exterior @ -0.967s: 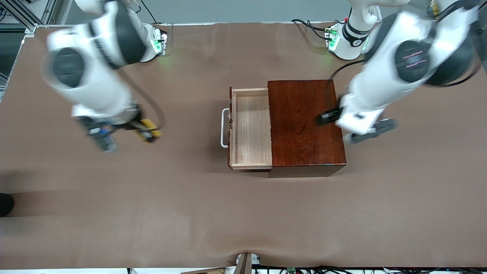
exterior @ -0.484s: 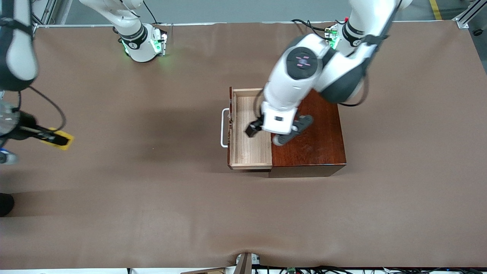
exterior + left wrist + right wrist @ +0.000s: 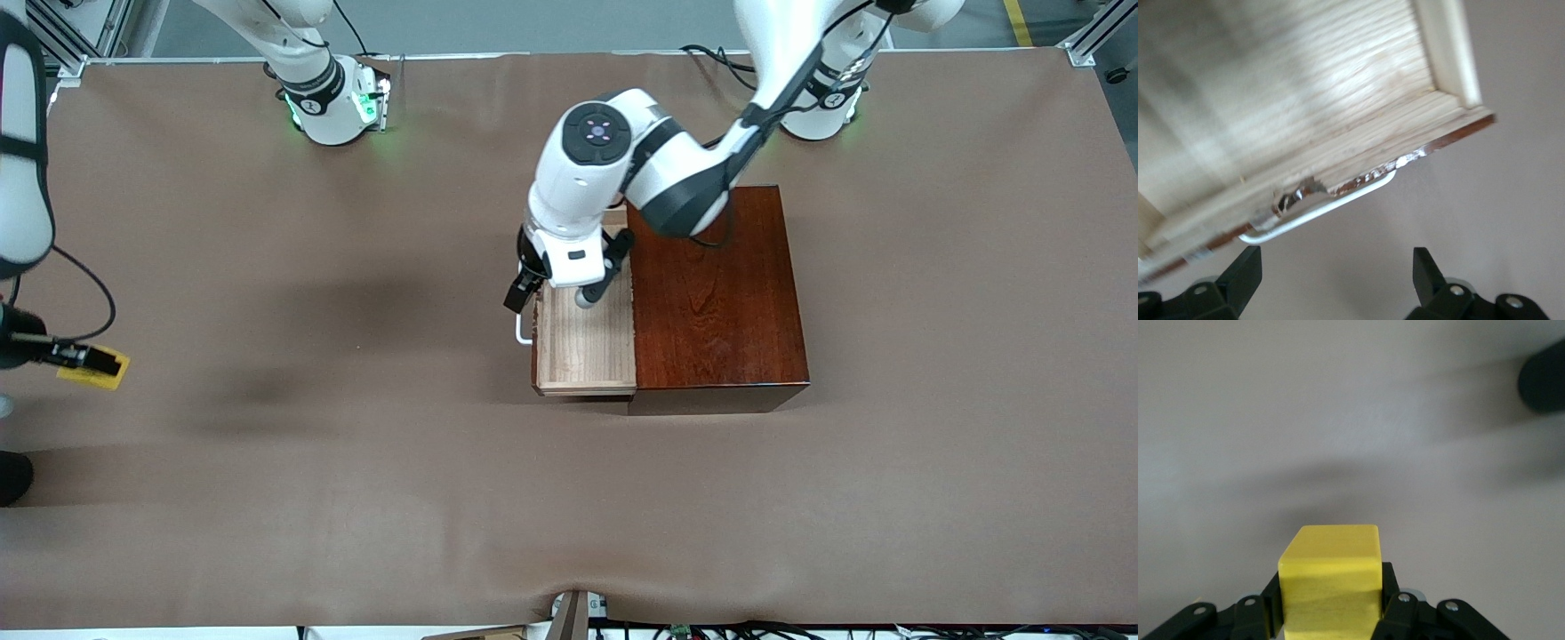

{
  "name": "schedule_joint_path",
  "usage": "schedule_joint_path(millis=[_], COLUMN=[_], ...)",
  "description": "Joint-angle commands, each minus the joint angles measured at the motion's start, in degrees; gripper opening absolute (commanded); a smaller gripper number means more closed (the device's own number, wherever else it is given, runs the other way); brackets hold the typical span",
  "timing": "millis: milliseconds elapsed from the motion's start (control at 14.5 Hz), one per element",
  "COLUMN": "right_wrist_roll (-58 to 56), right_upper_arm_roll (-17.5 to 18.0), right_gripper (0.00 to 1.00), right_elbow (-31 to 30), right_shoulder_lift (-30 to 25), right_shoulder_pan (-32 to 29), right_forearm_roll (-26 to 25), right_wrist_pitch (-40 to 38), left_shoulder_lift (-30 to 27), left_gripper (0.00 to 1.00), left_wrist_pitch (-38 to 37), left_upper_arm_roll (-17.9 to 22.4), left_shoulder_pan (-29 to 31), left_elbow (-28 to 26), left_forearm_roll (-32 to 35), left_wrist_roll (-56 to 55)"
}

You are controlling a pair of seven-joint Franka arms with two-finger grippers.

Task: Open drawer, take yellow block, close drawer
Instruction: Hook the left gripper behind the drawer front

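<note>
Since the earlier frame, left gripper has crossed from box to drawer front. Left wrist: fingers wide, handle near their tips, for pushing. Right wrist: right gripper clamps yellow block, clear of drawer.

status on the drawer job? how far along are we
Done: the drawer is open and empty, and the yellow block is out, clamped in the right gripper over the table's right-arm end. In hand: the left gripper, jaws open, sits at the white handle. Left: closing the drawer.
</note>
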Motion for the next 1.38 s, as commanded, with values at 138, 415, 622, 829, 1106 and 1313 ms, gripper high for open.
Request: schedule_joint_path(millis=[138, 415, 622, 829, 1106, 1313], right_wrist_roll=[-8.7, -13.1, -17.8, -19.2, -19.4, -18.6], right_upper_arm_roll=[1.3, 0.5, 0.6, 0.6, 0.6, 0.6], right_gripper=[0.00, 0.00, 0.00, 0.00, 0.00, 0.00], right_elbow=[19.0, 29.1, 29.1, 29.1, 29.1, 28.9], right_shoulder_lift=[19.6, 31.8, 35.6, 37.1, 37.3, 35.9], right_shoulder_pan=[-3.8, -4.5, -6.3, -7.2, -7.3, -7.6], right_forearm_roll=[-0.8, -0.8, -0.5, -0.5, -0.5, -0.3], right_wrist_pitch=[2.5, 5.6, 11.9, 14.4, 14.8, 11.5], left_shoulder_lift=[5.9, 6.7, 5.8, 5.3, 4.8, 4.8], left_gripper=[1.00, 1.00, 1.00, 1.00, 1.00, 1.00], left_wrist_pitch=[4.8, 0.6, -6.9, -10.9, -16.9, -21.0], left_upper_arm_roll=[9.9, 11.4, 11.4, 11.8, 11.8, 11.9], left_shoulder_pan=[-10.2, -11.9, -11.7, -11.5, -11.7, -11.1], left_elbow=[3.4, 3.1, 3.1, 3.1, 3.1, 3.1], left_forearm_roll=[0.0, -0.6, -0.1, 1.8, 8.1, 10.7], left_wrist_roll=[-21.9, -25.0, -24.5, -24.2, -24.3, -24.3])
